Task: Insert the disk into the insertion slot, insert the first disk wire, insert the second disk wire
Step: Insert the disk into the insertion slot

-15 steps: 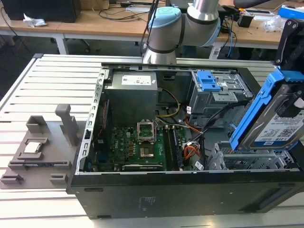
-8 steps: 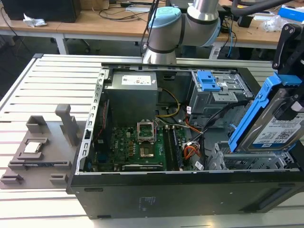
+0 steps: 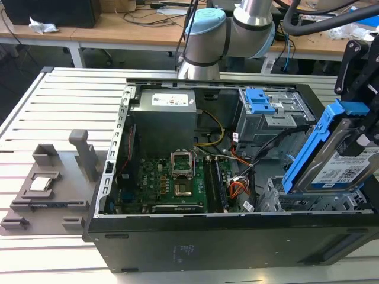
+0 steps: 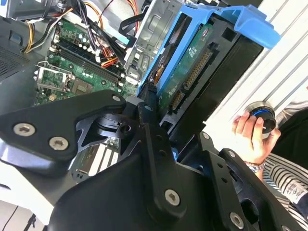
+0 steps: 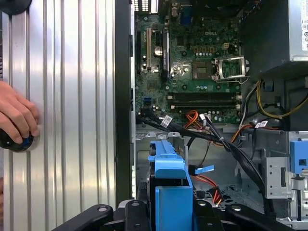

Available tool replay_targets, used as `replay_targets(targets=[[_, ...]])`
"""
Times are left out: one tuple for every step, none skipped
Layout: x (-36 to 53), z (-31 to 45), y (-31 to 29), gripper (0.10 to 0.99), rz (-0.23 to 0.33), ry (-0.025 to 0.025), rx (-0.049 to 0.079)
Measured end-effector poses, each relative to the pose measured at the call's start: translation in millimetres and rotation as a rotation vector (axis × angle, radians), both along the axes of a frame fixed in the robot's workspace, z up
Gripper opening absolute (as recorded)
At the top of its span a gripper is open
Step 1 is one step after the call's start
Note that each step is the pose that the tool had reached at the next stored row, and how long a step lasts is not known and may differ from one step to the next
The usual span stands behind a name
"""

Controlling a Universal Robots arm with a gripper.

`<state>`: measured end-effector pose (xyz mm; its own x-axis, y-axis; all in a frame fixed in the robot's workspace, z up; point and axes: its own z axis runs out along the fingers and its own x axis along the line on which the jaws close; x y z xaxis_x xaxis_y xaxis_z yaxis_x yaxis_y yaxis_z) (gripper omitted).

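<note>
My jaws are clamped on the disk (image 3: pixel 346 168) by its blue carrier frame. I judge that the right hold, since the drive is stiff, fairly heavy and shock-sensitive, with its circuit board bare. It hangs tilted, lower end at the insertion slot (image 3: pixel 275 198), not yet seated. Beyond lies the motherboard (image 3: pixel 172 180). A person's hand (image 4: pixel 250 137) rests on the slatted tabletop (image 3: pixel 53 100).

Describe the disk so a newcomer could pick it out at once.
Find the open black computer case and look to its end on the exterior view's right. The gripper holds the disk tilted there: a silver drive framed in blue, unlike the blue-latched grey cage.
</note>
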<state>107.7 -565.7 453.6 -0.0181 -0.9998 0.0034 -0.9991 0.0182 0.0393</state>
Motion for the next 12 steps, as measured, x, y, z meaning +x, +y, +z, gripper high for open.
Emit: replay_targets(targets=[[0.0,-0.7,0.0,0.361,0.0,0.0,0.0],[0.0,-1.6,0.1,0.361,0.0,0.0,0.0],[0.0,-2.2,0.2,0.361,0.0,0.0,0.0],[0.0,-3.0,0.9,0.361,0.0,0.0,0.0],[0.1,-3.4,1.6,0.361,0.0,0.0,0.0],[0.1,-3.6,2.6,0.361,0.0,0.0,0.0],[0.1,-3.8,4.2,0.361,0.0,0.0,0.0],[0.0,-4.0,5.7,0.361,0.0,0.0,0.0],[0.0,-4.1,8.4,0.361,0.0,0.0,0.0],[0.0,-4.2,11.2,0.361,0.0,0.0,0.0],[0.0,-4.4,13.1,0.361,0.0,0.0,0.0],[0.0,-4.6,13.8,0.361,0.0,0.0,0.0]])
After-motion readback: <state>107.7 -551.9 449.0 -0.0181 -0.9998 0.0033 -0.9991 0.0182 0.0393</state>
